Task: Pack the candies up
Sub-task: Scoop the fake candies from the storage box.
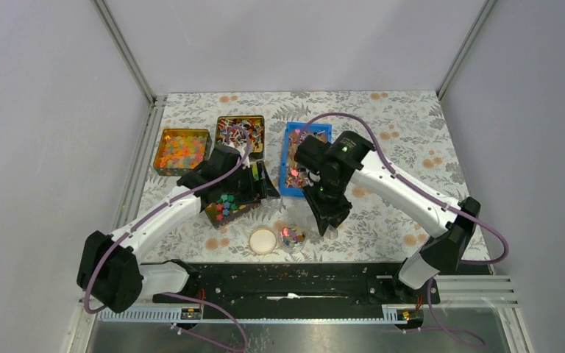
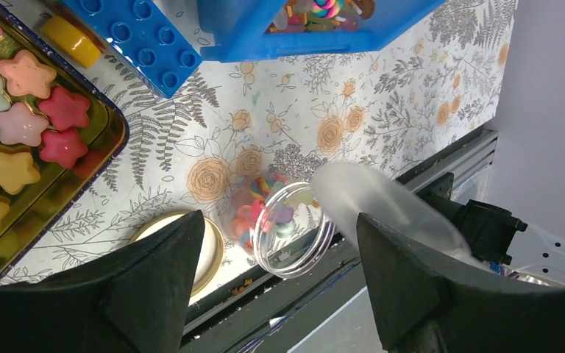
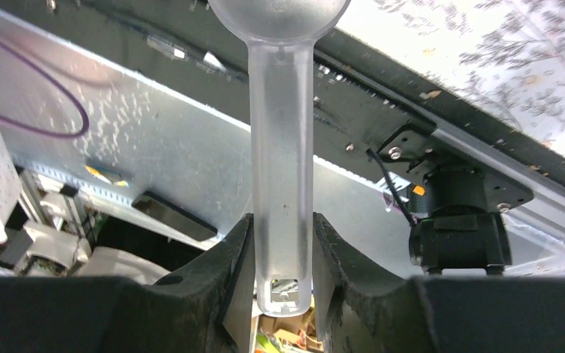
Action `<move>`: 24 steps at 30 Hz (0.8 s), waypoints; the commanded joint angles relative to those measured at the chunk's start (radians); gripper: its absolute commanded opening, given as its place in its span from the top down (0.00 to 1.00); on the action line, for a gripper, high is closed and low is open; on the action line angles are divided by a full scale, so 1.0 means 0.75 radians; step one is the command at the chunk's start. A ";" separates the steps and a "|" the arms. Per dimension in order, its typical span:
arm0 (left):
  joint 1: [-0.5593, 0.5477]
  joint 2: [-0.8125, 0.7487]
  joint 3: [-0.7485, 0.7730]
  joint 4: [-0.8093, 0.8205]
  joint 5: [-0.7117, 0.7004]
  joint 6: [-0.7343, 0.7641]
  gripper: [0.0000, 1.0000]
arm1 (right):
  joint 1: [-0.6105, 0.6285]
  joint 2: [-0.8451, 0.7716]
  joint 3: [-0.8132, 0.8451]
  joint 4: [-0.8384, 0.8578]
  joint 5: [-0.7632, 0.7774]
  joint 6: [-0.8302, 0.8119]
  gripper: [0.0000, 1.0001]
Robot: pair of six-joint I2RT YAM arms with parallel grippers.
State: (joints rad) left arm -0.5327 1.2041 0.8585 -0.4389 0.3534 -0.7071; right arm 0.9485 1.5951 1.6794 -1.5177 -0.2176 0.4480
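- Orange-ball tin point(image 1: 182, 151): stood at the far left of the flowered table point(image 1: 412, 147), well apart from both grippers.
- Flower-block tin point(image 1: 224, 207): set nearer the front, partly covered by the left arm.
- Candy tin point(image 1: 256, 121): placed at the back, just right of the orange-ball tin; some of the candies point(image 1: 237, 134) are heaped in it.
- Left gripper point(image 2: 278, 222): fingers held wide apart with nothing gripped, hung above the cloth beside the flower-block tin.
- Lid point(image 1: 263, 240): laid flat near the front edge, just left of the jar.
- Clear jar point(image 1: 291, 236): uncovered; a few candies are seen inside.
- Blue tray point(image 2: 324, 38): set behind the jar; more candies are held in it.
- Right gripper point(image 3: 283, 239): clamped on the handle of a translucent scoop point(image 3: 283, 147), whose bowl is held near the jar.
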 commanded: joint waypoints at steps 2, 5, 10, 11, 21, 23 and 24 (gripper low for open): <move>0.040 0.107 0.110 0.093 0.121 0.039 0.24 | -0.116 0.096 0.159 -0.090 0.126 -0.046 1.00; 0.060 0.178 0.166 0.096 0.157 0.053 0.24 | -0.160 0.195 0.260 -0.104 0.169 -0.047 1.00; 0.093 0.341 0.276 0.086 0.226 0.088 0.25 | -0.217 0.373 0.479 -0.193 0.281 -0.060 1.00; 0.102 0.366 0.307 0.078 0.234 0.095 0.25 | -0.232 0.411 0.523 -0.216 0.317 -0.069 1.00; 0.157 0.502 0.457 -0.011 0.262 0.180 0.25 | -0.371 0.598 0.621 -0.240 0.206 -0.135 1.00; 0.174 0.515 0.470 -0.019 0.267 0.187 0.25 | -0.370 0.602 0.584 -0.240 0.164 -0.146 1.00; 0.180 0.523 0.475 -0.022 0.274 0.189 0.25 | -0.369 0.601 0.563 -0.241 0.148 -0.149 1.00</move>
State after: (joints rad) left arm -0.4213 1.5837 1.1637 -0.4488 0.5213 -0.6010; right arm 0.6640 2.0476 2.1204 -1.5105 -0.0441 0.3672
